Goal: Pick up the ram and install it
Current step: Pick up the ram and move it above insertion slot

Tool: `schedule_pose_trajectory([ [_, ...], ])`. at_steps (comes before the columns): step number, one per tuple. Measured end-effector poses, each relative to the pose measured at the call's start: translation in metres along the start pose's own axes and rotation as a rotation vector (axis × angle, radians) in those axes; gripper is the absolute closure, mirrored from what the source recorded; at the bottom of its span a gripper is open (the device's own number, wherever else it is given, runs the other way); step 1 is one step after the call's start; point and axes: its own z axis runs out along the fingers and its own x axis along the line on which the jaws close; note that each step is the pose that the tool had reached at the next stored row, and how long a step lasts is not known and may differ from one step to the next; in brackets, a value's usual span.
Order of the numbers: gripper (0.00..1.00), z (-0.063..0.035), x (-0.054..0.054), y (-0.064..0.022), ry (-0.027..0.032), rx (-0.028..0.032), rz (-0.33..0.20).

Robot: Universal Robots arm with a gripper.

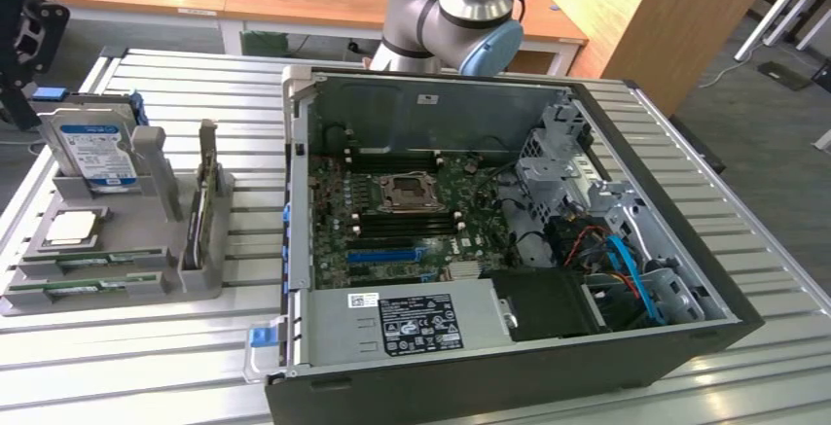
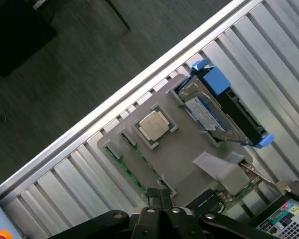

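Gripper (image 2: pixel 161 193), closed tight and empty, hovers over the grey holder (image 2: pixel 189 144) on the tabletop (image 2: pixel 65 174). Its tips hang near the ram (image 2: pixel 123 168), slotted along the holder's edge. Pickup and installation in the open computer case (image 1: pixel 546 376) both remain.

ram (image 2: pixel 128 171): I see green
hard drive (image 1: pixel 97 153): blue-and-white label
holder tray (image 1: pixel 162 279): plain grey
table (image 1: pixel 130 367): I read silver, ribbed stripes

the universal robots arm (image 1: pixel 457 7) rises at twelve o'clock in the exterior view, grey joints capped in blue; its gripper (image 2: pixel 159 193) hangs empty, fingers pressed together.
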Motion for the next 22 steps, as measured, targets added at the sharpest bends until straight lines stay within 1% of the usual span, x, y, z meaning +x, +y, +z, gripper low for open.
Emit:
schedule_pose_trajectory([
  [22, 0.89, 0.0, 0.0, 0.0, 0.0211, 0.0027, -0.399],
])
